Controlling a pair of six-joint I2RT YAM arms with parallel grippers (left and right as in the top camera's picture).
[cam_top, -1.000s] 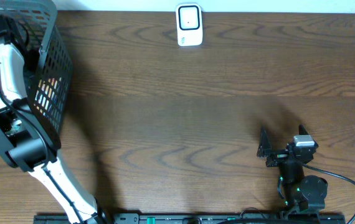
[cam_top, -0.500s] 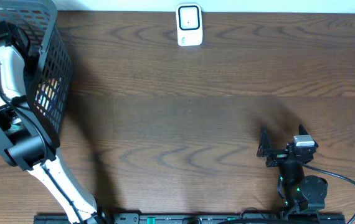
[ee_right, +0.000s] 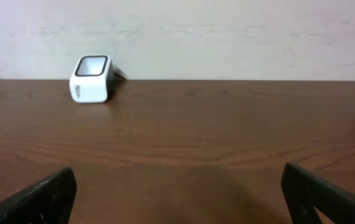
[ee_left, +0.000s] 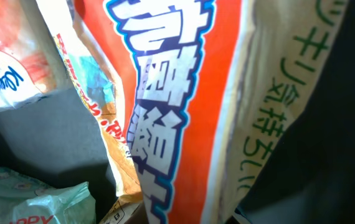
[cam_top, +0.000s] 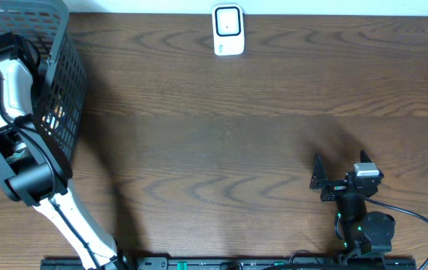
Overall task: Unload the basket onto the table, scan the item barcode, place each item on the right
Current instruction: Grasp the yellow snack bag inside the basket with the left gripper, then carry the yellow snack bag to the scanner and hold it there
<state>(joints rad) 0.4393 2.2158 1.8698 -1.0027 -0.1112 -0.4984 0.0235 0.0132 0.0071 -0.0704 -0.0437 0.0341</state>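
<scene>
Overhead view: dark wood-grain table (cam_top: pixel 236 135), most of it bare between the two arms, with wide open room across the middle and right.

Grey mesh basket (cam_top: pixel 70 71) at the far left, cut off by the frame edge. The left arm (cam_top: pixel 4 82), white with black joints, reaches over its rim and down inside.

Left wrist view, very close: orange packet (ee_left: pixel 184 93) fills the frame, tilted. It has big white Japanese characters outlined in blue and a cream margin with green Japanese lettering. It lies in the basket among other packs. A white one (ee_left: pixel 6 74) at upper left carries blue script, not legible. A pale green one (ee_left: pixel 37 208) at lower left has letters ending "APPY".

Left gripper: fingers out of sight, closed. Cannot tell whether they have the orange packet, though it sits right against the lens.

White scanner (cam_top: pixel 228 30) stands at the table's far edge, centre, well apart from the basket; its small print is too fine to read.

Right gripper (ee_right: pixel 177 179) is near the front right edge, fingers spread wide, nothing between them, facing the scanner across clear tabletop.
</scene>
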